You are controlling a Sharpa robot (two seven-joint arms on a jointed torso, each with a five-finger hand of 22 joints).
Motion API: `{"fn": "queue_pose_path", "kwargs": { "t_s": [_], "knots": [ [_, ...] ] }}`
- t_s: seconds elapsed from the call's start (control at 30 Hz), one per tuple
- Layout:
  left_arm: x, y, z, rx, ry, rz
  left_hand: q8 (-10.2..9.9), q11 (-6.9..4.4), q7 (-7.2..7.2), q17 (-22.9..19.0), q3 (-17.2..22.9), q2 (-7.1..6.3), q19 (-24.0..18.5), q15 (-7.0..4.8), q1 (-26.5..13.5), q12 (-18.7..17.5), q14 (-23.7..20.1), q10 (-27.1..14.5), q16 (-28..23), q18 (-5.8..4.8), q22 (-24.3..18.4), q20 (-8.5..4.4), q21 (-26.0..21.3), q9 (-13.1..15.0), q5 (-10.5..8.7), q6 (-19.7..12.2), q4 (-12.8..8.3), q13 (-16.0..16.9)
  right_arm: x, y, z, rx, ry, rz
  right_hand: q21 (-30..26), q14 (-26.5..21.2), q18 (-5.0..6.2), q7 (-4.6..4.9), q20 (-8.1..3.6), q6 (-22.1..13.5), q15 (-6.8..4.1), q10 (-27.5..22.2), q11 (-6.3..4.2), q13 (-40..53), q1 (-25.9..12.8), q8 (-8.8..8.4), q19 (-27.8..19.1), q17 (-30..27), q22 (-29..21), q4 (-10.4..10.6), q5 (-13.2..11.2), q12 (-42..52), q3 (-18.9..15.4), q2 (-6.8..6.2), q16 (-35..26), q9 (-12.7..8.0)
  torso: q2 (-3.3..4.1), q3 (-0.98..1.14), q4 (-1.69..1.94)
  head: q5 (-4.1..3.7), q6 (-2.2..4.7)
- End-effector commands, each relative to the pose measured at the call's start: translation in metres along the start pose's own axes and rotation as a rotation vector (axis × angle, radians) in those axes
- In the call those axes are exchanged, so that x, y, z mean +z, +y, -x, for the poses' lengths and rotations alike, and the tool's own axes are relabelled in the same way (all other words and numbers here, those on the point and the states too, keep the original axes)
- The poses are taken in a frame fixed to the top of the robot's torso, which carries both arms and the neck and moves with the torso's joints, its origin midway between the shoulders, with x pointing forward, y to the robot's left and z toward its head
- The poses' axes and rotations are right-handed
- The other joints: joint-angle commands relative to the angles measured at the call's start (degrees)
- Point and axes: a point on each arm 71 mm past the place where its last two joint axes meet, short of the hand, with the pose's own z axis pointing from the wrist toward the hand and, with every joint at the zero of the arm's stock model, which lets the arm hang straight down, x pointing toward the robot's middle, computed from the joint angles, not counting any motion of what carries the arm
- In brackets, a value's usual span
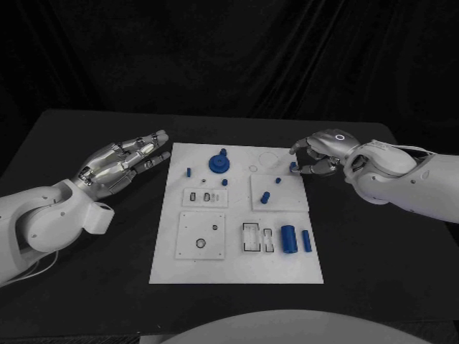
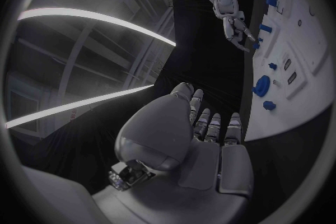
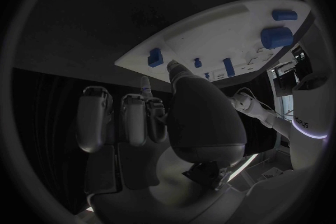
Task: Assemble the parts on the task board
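Board (image 1: 237,269): white plate, middle of the black table (image 1: 74,136), long side running away from the robot.
Parts: blue disc with a knob (image 1: 219,164) near the far end; small peg (image 1: 188,171) just beside it; another small peg (image 1: 224,182) a little nearer; two short pegs (image 1: 264,195) on a raised square plate; large cylinder (image 1: 288,237) and thin bar (image 1: 306,241) lying side by side near the right edge, probably staged for later steps.
Right hand (image 1: 318,155): over the board's far right corner, fingers curled down toward a small blue piece (image 1: 294,165) at the edge. Tips look close on it; whether they pinch it, I cannot tell. In the wrist view the thumb tip (image 3: 173,67) points toward a blue block (image 3: 154,57) at the board's rim.
Left hand (image 1: 121,163): off the board's left side, well apart from the parts, fingers stretched out and slightly apart, holding nothing. Likely parked clear so the right can work.
Step, as judged: picking or seating the corner piece; most parts look unassembled.
Risk: small piece near the edge could slip off.
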Motion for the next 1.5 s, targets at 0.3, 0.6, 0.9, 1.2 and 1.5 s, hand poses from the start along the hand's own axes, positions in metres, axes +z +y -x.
{"fn": "queue_pose_path", "kwargs": {
  "t_s": [0.3, 0.6, 0.9, 1.2, 1.5],
  "knots": [
    [-0.0032, -0.0011, -0.0007, -0.009, 0.009, -0.010, 0.30, 0.39, 0.10, 0.08, 0.45, 0.12, -0.10, 0.42, 0.24, 0.59, -0.07, 0.32, 0.30, 1.15, 0.09, 0.43, 0.28, 0.05, 0.25, -0.09, -0.07, 0.14, 0.0004, -0.0014, -0.0036, -0.004, 0.012, -0.029, -0.81, 5.15, -0.63, 0.16, 0.58, -1.30, 0.50, 6.01, 0.63, 15.09, 1.18, 2.65, 1.41, 10.71, 11.73, -0.08, 0.58, 0.21, 0.25, 0.01, 0.02, 1.64, 0.01, -0.01, -0.07, 0.26, 0.23],
    [-0.0057, -0.0017, -0.0003, -0.009, 0.005, -0.008, 0.36, 0.45, 0.15, 0.09, 0.55, 0.05, -0.08, 0.43, 0.19, 0.86, -0.05, 0.48, 0.33, 1.15, 0.10, 0.45, 0.29, 0.07, 0.22, 0.05, -0.07, 0.19, 0.0006, -0.0011, -0.0044, -0.004, 0.020, -0.030, -0.94, 5.12, -0.61, 0.18, 0.64, -2.18, 0.53, 6.01, 0.66, 15.09, 1.72, 5.83, 1.38, 10.60, 11.70, -0.12, 1.35, 0.21, 0.25, 0.08, 0.01, 3.61, 0.07, -0.06, -0.08, 0.04, 0.15],
    [-0.0041, -0.0013, -0.0009, -0.009, 0.008, -0.009, 0.38, 0.48, 0.17, 0.09, 0.61, 0.00, -0.09, 0.44, 0.15, 1.00, -0.04, 0.57, 0.33, 1.15, 0.09, 0.46, 0.28, 0.08, 0.20, 0.06, -0.07, 0.21, -0.0001, -0.0023, -0.0055, -0.006, 0.037, -0.038, -1.14, 5.09, -0.57, 0.18, 0.67, -3.15, 0.56, 6.01, 0.69, 15.09, 2.25, 9.66, 1.30, 10.60, 11.66, -0.14, 1.43, 0.21, 0.18, 0.11, 0.14, 5.94, 0.11, -0.07, -0.06, -0.07, -0.13],
    [-0.0041, -0.0013, -0.0009, -0.009, 0.007, -0.009, 0.38, 0.48, 0.17, 0.09, 0.61, 0.00, -0.09, 0.44, 0.15, 1.00, -0.04, 0.57, 0.33, 1.15, 0.09, 0.46, 0.28, 0.08, 0.20, 0.06, -0.07, 0.21, 0.0010, -0.0020, -0.0076, -0.008, 0.053, -0.041, -1.37, 5.04, -0.52, 0.16, 0.68, -3.50, 0.55, 6.01, 0.69, 15.09, 2.59, 11.42, 1.21, 10.47, 11.60, -0.21, 1.48, 0.21, 0.23, 0.23, 0.06, 6.97, 0.08, -0.05, -0.08, -0.04, 0.05],
    [-0.0045, -0.0014, -0.0007, -0.009, 0.006, -0.009, 0.41, 0.51, 0.18, 0.09, 0.70, -0.05, -0.07, 0.45, 0.13, 1.12, -0.04, 0.66, 0.34, 1.15, 0.10, 0.47, 0.30, 0.08, 0.20, 0.10, -0.08, 0.23, 0.0009, -0.0013, -0.0115, -0.007, 0.066, -0.042, -1.64, 4.98, -0.46, 0.10, 0.67, -3.96, 0.53, 6.01, 0.65, 15.09, 3.01, 12.54, 1.10, 10.28, 11.53, -0.27, 2.18, 0.21, 0.38, 0.43, -0.09, 7.61, 0.03, -0.03, -0.12, 0.02, 0.05]
  ]
}}
